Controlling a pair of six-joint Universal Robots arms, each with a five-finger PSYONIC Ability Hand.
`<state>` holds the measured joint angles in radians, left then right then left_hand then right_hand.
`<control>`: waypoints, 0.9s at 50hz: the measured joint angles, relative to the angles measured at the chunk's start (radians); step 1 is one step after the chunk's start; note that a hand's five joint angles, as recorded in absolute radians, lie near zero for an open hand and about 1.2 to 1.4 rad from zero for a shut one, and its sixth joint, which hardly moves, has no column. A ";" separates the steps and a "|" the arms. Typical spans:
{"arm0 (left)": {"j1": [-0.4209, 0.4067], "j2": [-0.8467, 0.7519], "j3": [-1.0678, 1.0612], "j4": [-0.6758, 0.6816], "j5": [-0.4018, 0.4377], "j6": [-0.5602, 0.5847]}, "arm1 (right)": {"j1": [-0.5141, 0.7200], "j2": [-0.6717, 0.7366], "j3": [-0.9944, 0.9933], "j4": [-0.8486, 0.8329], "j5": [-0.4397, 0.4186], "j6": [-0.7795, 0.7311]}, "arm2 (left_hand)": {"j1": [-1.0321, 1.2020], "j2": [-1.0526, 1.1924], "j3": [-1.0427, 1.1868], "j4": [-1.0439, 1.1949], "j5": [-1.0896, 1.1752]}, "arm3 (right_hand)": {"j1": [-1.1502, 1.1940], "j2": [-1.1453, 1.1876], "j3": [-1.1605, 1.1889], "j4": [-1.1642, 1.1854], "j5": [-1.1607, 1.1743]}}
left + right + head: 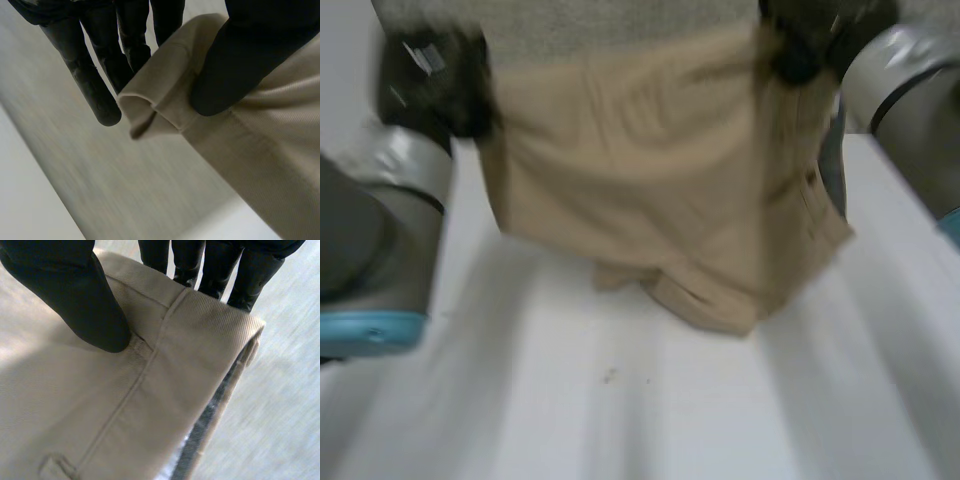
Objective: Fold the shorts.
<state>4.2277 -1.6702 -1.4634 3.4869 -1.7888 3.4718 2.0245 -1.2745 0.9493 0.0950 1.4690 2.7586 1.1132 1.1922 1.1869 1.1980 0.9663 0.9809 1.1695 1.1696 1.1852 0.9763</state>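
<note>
Over table (pixel 650 400), left hand (pixel 240 65), right hand (pixel 85 300) pinch shorts (pixel 660 170), fingers (pixel 215 270) half-hidden.

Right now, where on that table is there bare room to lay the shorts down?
The widest bare patch: white table nearer the robot than the shorts, between left arm and right arm. A narrower strip runs beside the right arm. The far side is crowded: left hand and right hand each pinch their top edge.
</note>
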 measured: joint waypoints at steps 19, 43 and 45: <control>-0.039 0.381 0.102 -0.191 0.005 0.006 | 0.005 -0.349 0.065 0.149 -0.040 -0.042 | 0.000 0.007 0.008 0.000 0.000 | 0.008 0.002 0.011 0.006 0.008; -0.023 -0.149 0.293 -0.177 0.040 0.065 | 0.014 0.032 -0.013 0.098 -0.024 -0.034 | 0.000 0.007 0.008 0.001 0.000 | 0.015 0.003 0.012 0.007 0.008; -0.015 -0.241 0.366 -0.155 0.038 0.107 | 0.015 0.113 -0.073 0.051 -0.017 -0.030 | 0.000 0.007 0.008 0.003 0.000 | 0.016 0.008 0.012 0.007 0.008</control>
<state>4.2124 -1.9113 -1.0974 3.3318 -1.7505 3.5785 2.0397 -1.1613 0.8759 0.1455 1.4520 2.7284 1.1133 1.1996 1.1952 1.2005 0.9663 0.9964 1.1771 1.1821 1.1920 0.9841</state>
